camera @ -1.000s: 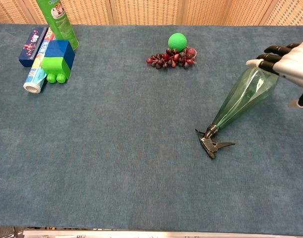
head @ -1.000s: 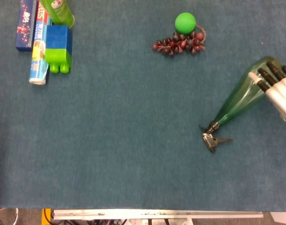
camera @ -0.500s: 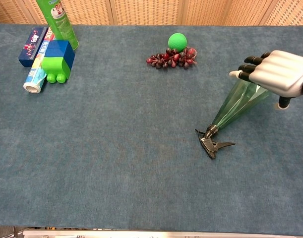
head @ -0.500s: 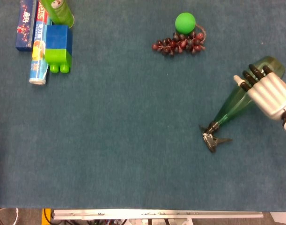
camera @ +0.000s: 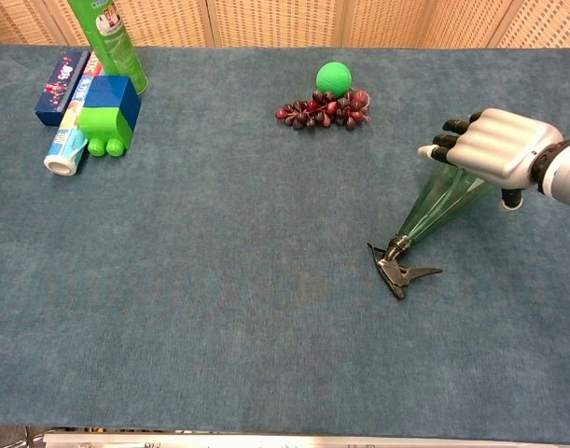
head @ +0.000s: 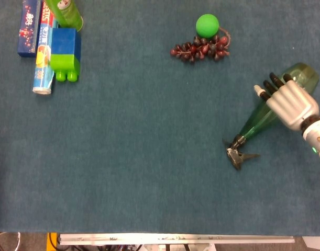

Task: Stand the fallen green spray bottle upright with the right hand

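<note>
The green spray bottle lies on its side on the blue tablecloth at the right. Its black trigger head points toward the near left and its wide base toward the far right. My right hand is over the bottle's wide body, fingers stretched across it toward the far left. In the chest view the hand covers the top of the bottle, with the thumb down on the near side. The fingers are not closed around the bottle. The left hand does not show in either view.
A green ball and a bunch of dark grapes lie at the back, left of the bottle. At the far left corner are a blue-and-green block, a tube, a blue box and a green can.
My right hand has moved left and nearer, from the bottle's base onto its wide body. The bottle has not moved.
</note>
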`<state>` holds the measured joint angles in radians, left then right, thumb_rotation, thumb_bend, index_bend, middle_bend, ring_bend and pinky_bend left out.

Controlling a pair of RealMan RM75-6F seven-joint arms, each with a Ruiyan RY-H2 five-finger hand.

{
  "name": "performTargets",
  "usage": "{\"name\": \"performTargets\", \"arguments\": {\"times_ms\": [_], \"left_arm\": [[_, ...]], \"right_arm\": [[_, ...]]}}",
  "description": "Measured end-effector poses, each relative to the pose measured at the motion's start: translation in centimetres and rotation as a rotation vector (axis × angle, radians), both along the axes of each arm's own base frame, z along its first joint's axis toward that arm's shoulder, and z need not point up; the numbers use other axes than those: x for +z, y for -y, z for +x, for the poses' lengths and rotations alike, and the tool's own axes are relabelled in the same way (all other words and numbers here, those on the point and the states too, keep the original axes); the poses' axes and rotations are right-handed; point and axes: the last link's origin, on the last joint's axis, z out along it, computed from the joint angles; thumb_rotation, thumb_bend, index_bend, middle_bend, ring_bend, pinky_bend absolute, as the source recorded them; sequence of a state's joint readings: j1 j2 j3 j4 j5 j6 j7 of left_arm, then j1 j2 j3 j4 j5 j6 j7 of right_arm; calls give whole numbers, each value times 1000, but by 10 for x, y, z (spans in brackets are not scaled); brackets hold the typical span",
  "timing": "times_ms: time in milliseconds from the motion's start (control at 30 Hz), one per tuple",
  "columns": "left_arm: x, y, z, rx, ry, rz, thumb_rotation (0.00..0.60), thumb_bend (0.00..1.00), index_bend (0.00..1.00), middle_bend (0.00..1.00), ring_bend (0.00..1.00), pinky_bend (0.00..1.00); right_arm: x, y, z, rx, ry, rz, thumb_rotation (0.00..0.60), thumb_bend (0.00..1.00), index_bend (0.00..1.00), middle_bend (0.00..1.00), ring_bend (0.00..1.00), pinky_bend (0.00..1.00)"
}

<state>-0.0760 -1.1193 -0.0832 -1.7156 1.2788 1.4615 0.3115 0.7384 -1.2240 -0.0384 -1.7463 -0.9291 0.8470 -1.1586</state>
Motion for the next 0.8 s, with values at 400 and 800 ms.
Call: {"name": "performTargets", "arguments": {"times_ms": [400,800], "left_arm": [[2,0,0,5,5,1,600,0,386,346,261,407],[2,1,0,6,5,-6,600,0,386,347,261,407]], "right_arm": [[-25,11,-1,-8,6,33,600,0,82,144,61,229],[-34,14,0,5,24,32,600,0,188,257,120,294]]}}
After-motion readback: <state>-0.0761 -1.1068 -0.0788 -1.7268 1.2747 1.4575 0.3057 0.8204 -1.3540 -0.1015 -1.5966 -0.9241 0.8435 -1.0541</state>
